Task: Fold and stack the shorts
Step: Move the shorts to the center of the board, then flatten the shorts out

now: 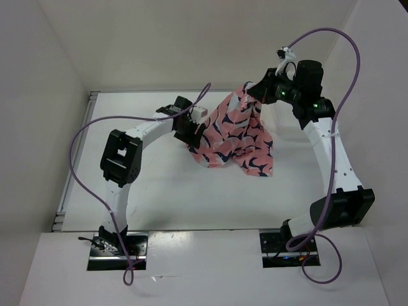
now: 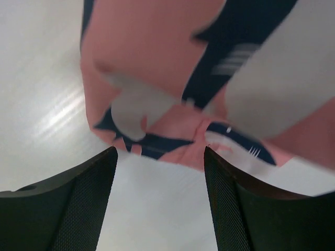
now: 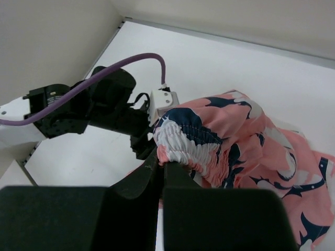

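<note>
Shorts (image 1: pixel 236 137) are light and limp; right hand (image 3: pixel 161 166) clamps the gathered waistband (image 3: pixel 180 144), left hand (image 2: pixel 159 152) gapes empty and should likely take the waistband's other end.

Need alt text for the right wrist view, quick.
The right claw is shut on the gathered waistband of the shorts, whose pink printed fabric drapes rightward over the white table. Behind, the black left arm reaches toward the fabric.
</note>
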Available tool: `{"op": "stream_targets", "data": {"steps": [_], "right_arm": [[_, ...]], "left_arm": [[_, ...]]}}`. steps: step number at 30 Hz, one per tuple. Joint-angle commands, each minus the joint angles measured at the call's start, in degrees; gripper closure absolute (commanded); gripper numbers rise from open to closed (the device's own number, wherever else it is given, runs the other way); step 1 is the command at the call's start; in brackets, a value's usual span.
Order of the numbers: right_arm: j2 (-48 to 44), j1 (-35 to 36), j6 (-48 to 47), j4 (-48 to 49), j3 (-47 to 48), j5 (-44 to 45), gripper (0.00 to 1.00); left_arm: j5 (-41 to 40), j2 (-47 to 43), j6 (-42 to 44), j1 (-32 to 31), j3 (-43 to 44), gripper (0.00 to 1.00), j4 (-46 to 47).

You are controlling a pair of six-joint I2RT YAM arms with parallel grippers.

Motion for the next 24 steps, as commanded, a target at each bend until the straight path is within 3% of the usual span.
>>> {"op": "stream_targets", "data": {"steps": [1, 5, 11, 15, 24], "right_arm": [[-2.67, -0.84, -0.52, 1.74, -2.15, 0.45, 1.00], [-2.67, -1.36, -1.05, 2.36, -3.83, 1.59, 1.00], [-2.67, -1.98, -1.05, 2.97, -5.67, 1.59, 1.00], [-3.89, -1.98, -1.66, 2.97, -6.81, 2.12, 1.00], [-6.36, -2.51, -1.66, 2.97, -8.66, 1.59, 1.00]], "left_arm": [[-2.95, -6.30, 0.23, 1.31, -3.74, 0.26, 0.16], [-2.95, -10.59, 0.23, 0.79, -9.61, 0.26, -0.64], [-5.75, -13.59, 0.23, -4.83, -14.99, 0.26, 1.37], [-9.09, -13.60, 0.23, -8.44, -16.93, 0.22, 5.24], [-17.44, -6.66, 0.23, -8.45, -15.87, 0.18, 12.72]]}}
